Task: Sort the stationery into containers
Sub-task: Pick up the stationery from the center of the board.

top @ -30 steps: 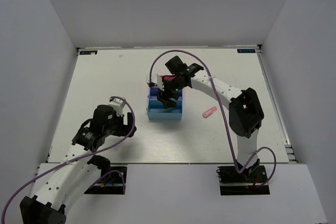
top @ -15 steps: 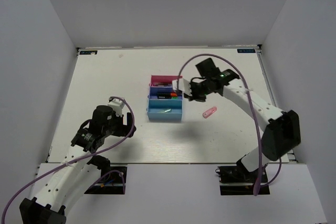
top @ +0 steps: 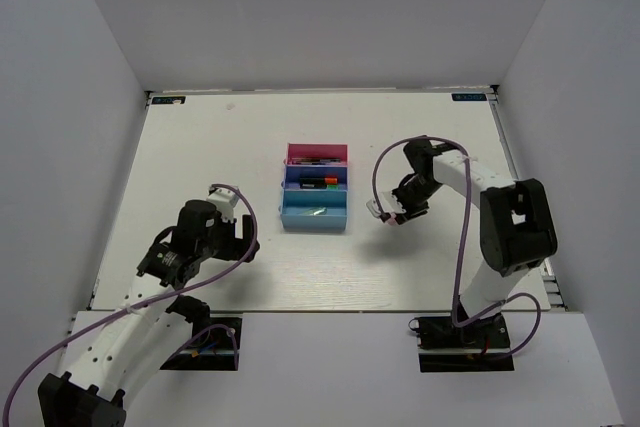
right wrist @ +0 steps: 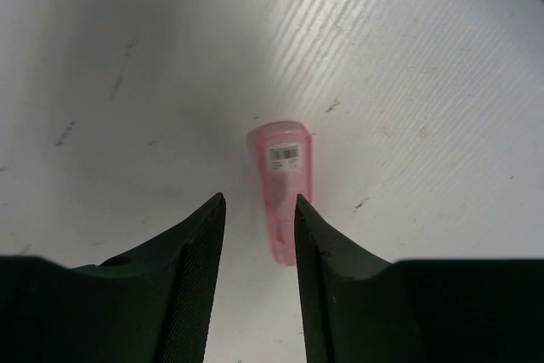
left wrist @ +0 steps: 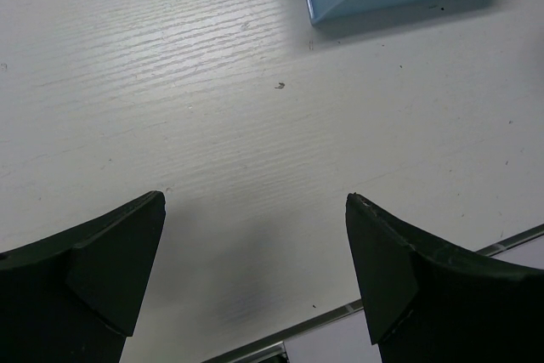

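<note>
Right gripper (right wrist: pixel 259 199) down low over the bench (top: pixel 200 147), to the right of the tray row, roughly midway between the trays and the right edge. Jaws partly apart, straddling a pink marker (right wrist: pixel 285 167). The marker lies flat on the bench, barcode label up, its rounded end pointing away from the gripper. There is a clear gap between the marker and the left-hand jaw in the wrist view. The other jaw overlaps the marker's edge; contact there cannot be told. Not clamped. Left gripper (left wrist: pixel 255 201) near the near-left part of the bench, jaws wide apart, nothing between them, bare bench below. Three trays joined in a row at bench centre: pink tray (top: pixel 317 147) farthest, dark blue tray (top: pixel 288 180) in the middle, light blue tray (top: pixel 314 223) nearest. The pink tray holds several slim pens. The dark blue tray holds black highlighters (top: pixel 318 182), with orange and green visible on them. The light blue tray holds a mint-green marker (top: pixel 318 212)
</note>
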Robot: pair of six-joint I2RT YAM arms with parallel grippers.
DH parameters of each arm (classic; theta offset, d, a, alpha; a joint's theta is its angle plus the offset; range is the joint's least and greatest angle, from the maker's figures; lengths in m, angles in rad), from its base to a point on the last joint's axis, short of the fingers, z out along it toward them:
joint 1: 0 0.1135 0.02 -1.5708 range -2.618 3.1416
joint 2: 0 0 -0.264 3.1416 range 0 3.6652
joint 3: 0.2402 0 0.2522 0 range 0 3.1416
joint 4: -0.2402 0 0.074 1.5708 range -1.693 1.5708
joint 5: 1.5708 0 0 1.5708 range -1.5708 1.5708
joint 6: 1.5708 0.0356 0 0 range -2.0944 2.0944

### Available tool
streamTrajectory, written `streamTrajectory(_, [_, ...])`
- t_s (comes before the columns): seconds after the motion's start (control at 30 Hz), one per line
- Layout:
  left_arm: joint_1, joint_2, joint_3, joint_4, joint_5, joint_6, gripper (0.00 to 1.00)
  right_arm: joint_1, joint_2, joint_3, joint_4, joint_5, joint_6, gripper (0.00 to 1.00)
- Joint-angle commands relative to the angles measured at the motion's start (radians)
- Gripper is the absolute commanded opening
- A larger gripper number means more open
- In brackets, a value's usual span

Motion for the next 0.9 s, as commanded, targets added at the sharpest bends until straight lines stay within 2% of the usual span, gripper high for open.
streamTrajectory(0.0, [0.005,-0.001,-0.007,-0.001,-0.007,0.007,0.97,-0.009,0.062,0.075,0.000,-0.018,-0.110,0.43])
streamTrajectory(0.03, [0.006,0.004,-0.004,-0.003,-0.006,0.009,0.97,-0.011,0.070,0.079,0.000,-0.013,-0.112,0.46])
streamTrajectory(0.33, [0.006,0.016,-0.004,-0.006,-0.004,0.012,0.97,-0.006,0.196,0.173,-0.073,0.045,-0.140,0.46])
streamTrajectory(0.57, [0.005,0.013,-0.005,-0.007,-0.010,0.012,0.97,-0.005,0.225,0.098,-0.001,0.112,-0.095,0.45])
streamTrajectory(0.67, [0.005,0.013,-0.005,-0.006,-0.010,0.013,0.97,-0.005,0.227,0.081,0.014,0.120,-0.052,0.37])
streamTrajectory(0.77, [0.005,0.014,-0.004,-0.009,-0.012,0.010,0.97,-0.002,0.222,0.119,-0.022,0.091,0.047,0.02])
streamTrajectory(0.83, [0.005,0.017,-0.005,-0.010,-0.012,0.012,0.97,-0.003,0.204,0.162,-0.064,0.021,0.090,0.00])
streamTrajectory(0.87, [0.006,0.016,-0.007,-0.009,-0.012,0.009,0.97,-0.003,0.194,0.189,-0.087,0.008,0.180,0.00])
